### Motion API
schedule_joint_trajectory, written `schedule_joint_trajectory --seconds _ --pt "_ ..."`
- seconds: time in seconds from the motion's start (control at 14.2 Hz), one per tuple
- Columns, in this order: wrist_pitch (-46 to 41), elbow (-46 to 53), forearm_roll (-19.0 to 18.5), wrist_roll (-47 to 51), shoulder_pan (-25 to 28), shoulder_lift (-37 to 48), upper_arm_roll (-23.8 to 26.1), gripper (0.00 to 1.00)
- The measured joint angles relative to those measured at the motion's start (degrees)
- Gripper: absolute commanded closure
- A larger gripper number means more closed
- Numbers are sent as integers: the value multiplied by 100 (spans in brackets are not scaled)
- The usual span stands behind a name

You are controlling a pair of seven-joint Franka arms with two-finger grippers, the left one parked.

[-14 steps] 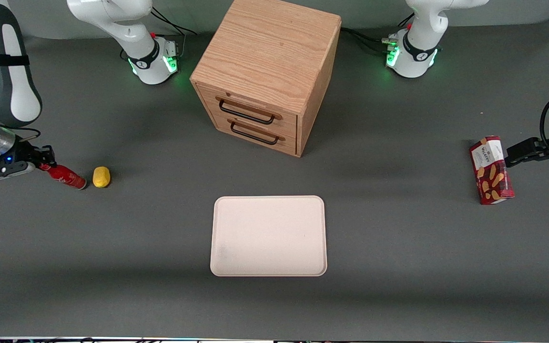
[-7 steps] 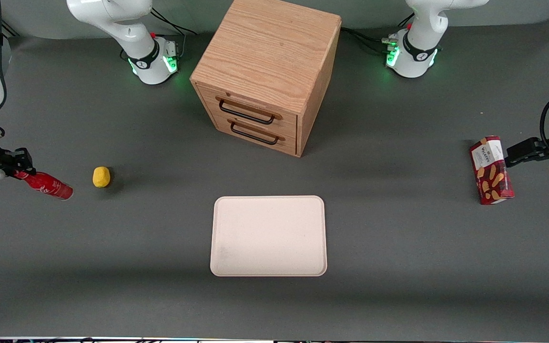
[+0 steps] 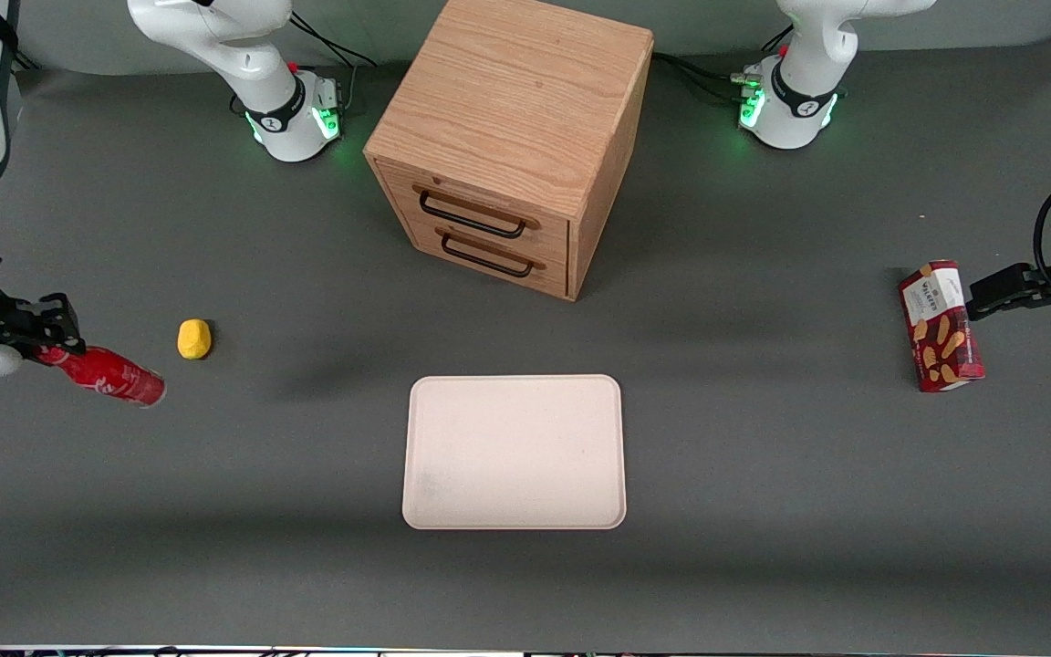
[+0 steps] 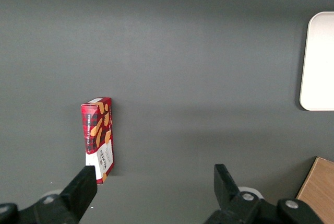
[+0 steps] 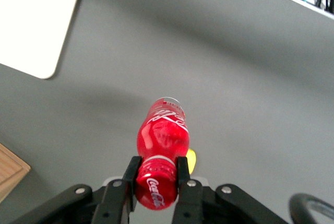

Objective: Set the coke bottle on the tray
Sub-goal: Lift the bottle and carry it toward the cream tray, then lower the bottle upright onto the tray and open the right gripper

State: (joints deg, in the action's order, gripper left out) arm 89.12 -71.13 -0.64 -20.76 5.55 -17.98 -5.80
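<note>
Gripper: the gripper (image 3: 44, 342) is above the table at the working arm's end, well apart from the tray; in the right wrist view it (image 5: 156, 174) shows with the bottle between its fingers.
Fingers: the two black fingers (image 5: 182, 174) are closed on the neck end of the coke bottle, one pressed on each side, with the gap no wider than the bottle there.
Coke bottle: the coke bottle (image 3: 110, 375) is held in the air, tilted, its capped end in the gripper and its base pointing away toward the tray's side of the table. White script shows on its red side (image 5: 163, 130).
Tray: the tray (image 3: 515, 452) lies flat on the table near the middle, nearer the front camera than the wooden cabinet. Nothing lies on it. One rounded corner of it (image 5: 32, 24) shows in the right wrist view.
Yellow object: a small yellow lump (image 3: 194, 338) sits on the table near the bottle, a little farther from the front camera than the bottle's base.
Cabinet: a wooden cabinet (image 3: 512, 137) with two drawers, each with a dark handle, stands farther from the front camera than the tray; both drawers are closed.
Snack box: a red snack box (image 3: 941, 326) lies toward the parked arm's end of the table.
Table: a dark grey surface (image 3: 763, 474) carries everything.
</note>
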Motion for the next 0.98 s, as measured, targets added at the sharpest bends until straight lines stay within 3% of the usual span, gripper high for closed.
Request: schedule_joint_trajectory --seconds 0.28,0.7,0.98 --pt "50 763 -148 1427 -10 -744 1059 100" --pt "1620 976 -1528 3634 22 -2035 2874 100" --pt "2359 1023 -1761 3896 37 -2789 3134 100"
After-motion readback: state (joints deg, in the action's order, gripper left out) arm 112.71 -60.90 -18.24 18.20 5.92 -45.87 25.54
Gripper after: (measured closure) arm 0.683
